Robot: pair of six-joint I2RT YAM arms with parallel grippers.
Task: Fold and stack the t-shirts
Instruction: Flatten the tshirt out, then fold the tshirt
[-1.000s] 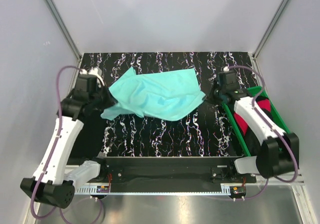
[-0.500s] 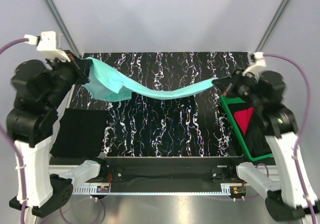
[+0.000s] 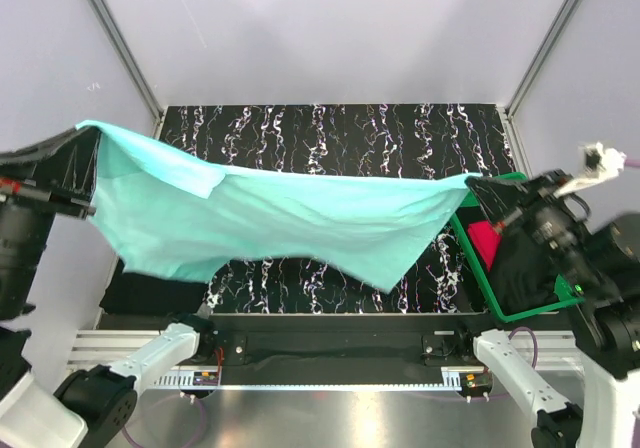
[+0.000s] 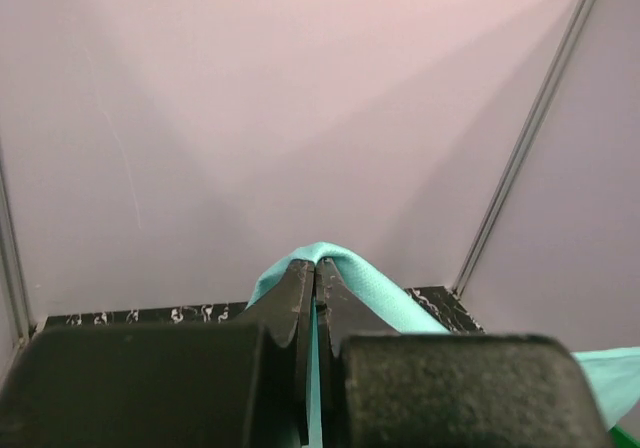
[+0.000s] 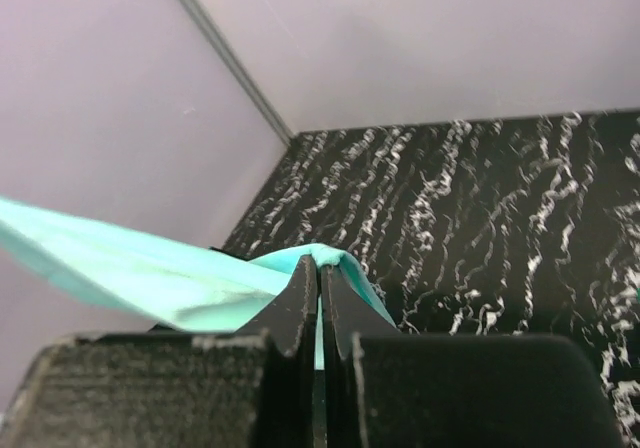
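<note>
**Mat**: black, white-streaked, covers the work area; far half in view, the middle hidden by cloth.

**Mint shirt**: held in the air above the mat, stretched left to right between the two arms. Its lower edge sags toward the near side, and no part visibly rests on the mat. Not yet folded.

**Tray**: green, at the right edge of the mat.

**Black shirt**: heaped in the tray, unfolded.

**Dark pad**: near left, partly under the hanging cloth (likely a folded black shirt that starts the stack, but too hidden to be sure).

**Red shirt**: in the tray, far of the black one, unfolded.

**Left gripper**: fingers clamped on the shirt's left corner.

**Right gripper**: fingers clamped on the right corner.

**Progress**: early, judged from this. One item is perhaps done, the mint shirt is only being spread, and two wait in the tray.

**Change**: a second ago the mint shirt lay crumpled on the far mat with both grippers low. Half a second ago it hung as a narrow band. Now it is raised higher and opened wide.
</note>
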